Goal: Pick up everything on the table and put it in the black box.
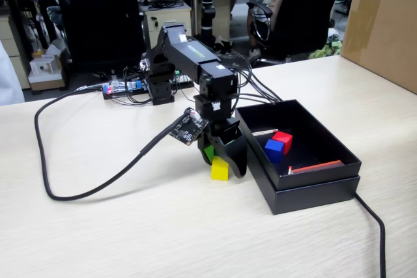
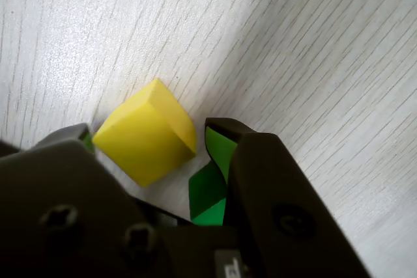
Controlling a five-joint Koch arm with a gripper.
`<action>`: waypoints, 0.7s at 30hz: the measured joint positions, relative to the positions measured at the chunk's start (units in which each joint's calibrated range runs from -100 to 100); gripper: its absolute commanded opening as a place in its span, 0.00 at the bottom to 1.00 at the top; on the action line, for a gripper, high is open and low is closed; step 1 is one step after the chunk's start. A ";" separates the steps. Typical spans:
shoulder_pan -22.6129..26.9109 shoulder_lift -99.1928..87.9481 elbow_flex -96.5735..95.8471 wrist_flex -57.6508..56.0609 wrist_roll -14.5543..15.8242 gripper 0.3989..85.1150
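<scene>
The yellow cube (image 1: 220, 169) (image 2: 146, 133) lies on the pale wood table just left of the black box (image 1: 319, 192). My gripper (image 1: 223, 164) (image 2: 148, 129) is down over it and open, one jaw on each side, with a gap showing at the right jaw. A green piece (image 2: 207, 193) (image 1: 208, 153) sits tight against the inside of the right jaw. It looks like the green cube, mostly hidden by the jaw. The red cube (image 1: 283, 140) and blue cube (image 1: 274, 150) lie inside the box, touching each other.
A big brown carton (image 1: 384, 24) stands at the back right. A thick black cable (image 1: 65, 180) loops across the table's left, and another (image 1: 374, 226) runs off from the box's front right corner. A red-and-white strip (image 1: 316, 166) lies inside the box.
</scene>
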 measured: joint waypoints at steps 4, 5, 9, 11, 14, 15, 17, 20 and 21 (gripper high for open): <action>-0.10 0.13 1.46 0.00 1.47 0.08; -0.10 0.13 1.55 0.00 1.56 0.08; -0.54 -3.11 1.64 0.00 2.05 0.08; -0.59 -5.57 1.64 0.00 2.00 0.08; -0.68 -14.63 1.73 -0.08 2.05 0.08; -0.63 -17.73 1.83 -0.08 2.05 0.08; 0.49 -26.02 1.55 -0.08 2.05 0.08; 2.20 -30.81 1.64 -0.08 2.05 0.08; 3.08 -32.49 1.64 -0.08 2.10 0.08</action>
